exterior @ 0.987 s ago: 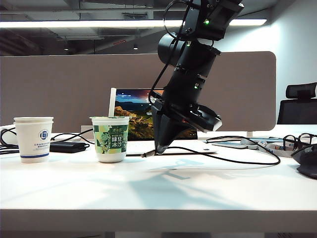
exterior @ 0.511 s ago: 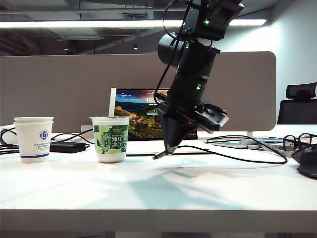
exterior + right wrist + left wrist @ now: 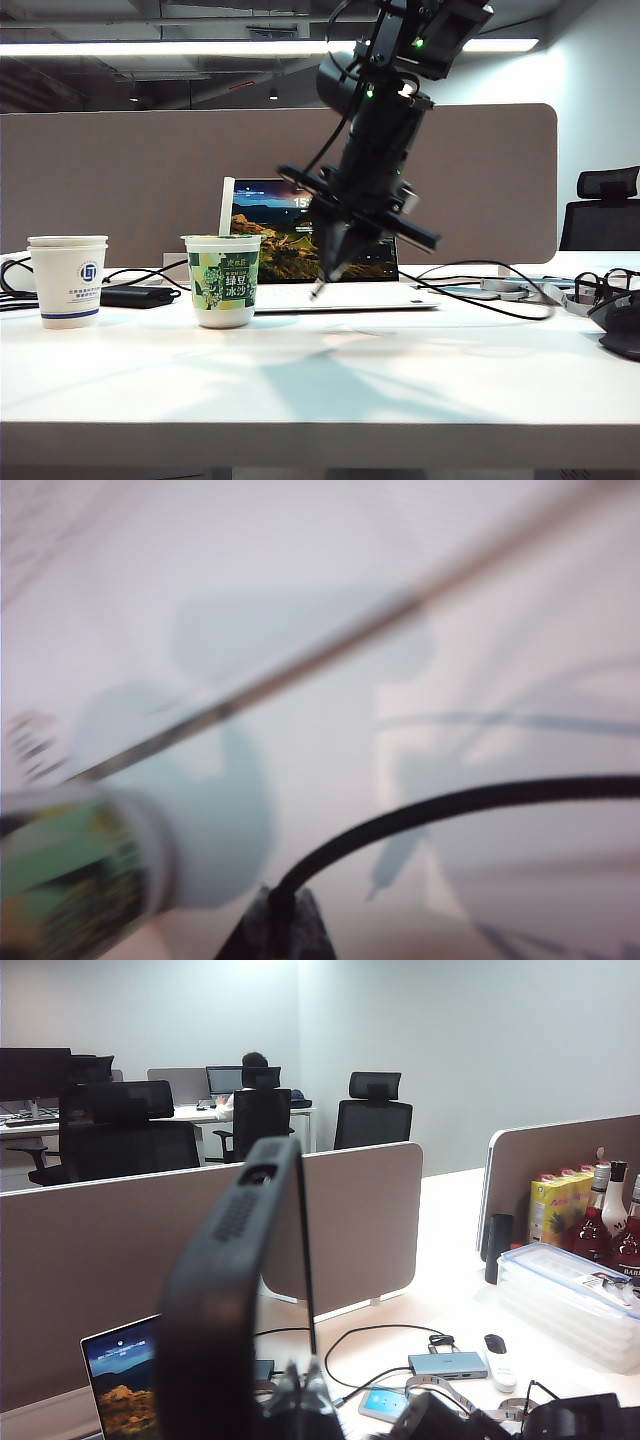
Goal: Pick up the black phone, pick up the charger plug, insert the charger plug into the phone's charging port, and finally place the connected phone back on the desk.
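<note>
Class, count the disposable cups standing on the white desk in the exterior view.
2. A white paper cup with a blue logo at far left; a green-printed cup with a white straw just right of it. Others may be hidden.

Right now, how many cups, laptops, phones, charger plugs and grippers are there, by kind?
Cups: 2 (white paper cup, green cup)
Laptop: 1
Black phone: 1, upright in left gripper
Charger plug: 1, in right gripper above desk
Grippers: 2
Total: 7
</note>
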### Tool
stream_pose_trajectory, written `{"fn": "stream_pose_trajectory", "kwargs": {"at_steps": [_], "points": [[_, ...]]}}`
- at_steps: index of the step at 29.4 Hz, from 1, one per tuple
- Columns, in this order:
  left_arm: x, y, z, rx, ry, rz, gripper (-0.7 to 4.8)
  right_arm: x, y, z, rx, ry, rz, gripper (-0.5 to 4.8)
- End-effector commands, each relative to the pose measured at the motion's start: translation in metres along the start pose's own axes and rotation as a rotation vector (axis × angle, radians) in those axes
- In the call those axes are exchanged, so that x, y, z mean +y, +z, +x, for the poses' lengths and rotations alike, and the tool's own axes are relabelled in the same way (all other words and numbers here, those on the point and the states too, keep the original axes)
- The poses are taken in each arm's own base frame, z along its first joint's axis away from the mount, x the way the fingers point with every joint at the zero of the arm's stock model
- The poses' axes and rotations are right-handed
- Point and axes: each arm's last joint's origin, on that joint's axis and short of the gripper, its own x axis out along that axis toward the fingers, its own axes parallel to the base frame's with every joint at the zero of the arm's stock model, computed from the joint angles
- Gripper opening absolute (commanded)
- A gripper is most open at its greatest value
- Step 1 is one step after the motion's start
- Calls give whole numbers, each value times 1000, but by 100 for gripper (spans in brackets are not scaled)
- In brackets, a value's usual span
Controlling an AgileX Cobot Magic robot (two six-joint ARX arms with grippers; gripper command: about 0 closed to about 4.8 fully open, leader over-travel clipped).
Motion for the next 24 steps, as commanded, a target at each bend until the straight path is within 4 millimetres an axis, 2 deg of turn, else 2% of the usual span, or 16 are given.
{"fn": "stream_pose_trajectory", "kwargs": {"at_steps": [1, 8, 13, 20, 24], "points": [[0, 7, -3, -48, -5, -3, -6, 17, 8, -20, -58, 162, -218, -7], [0, 7, -2, -42, -5, -3, -6, 29, 18, -62, -134, 297, -442, -7], [0, 5, -2, -31, -6, -3, -6, 32, 25, -95, -123, 427, -517, -7], [0, 5, -2, -24, -5, -3, -6, 28, 38, -132, -57, 650, -608, -7], [-1, 4, -2, -20, -26, -3, -6, 25, 43, -152, -101, 700, -691, -7]]}}
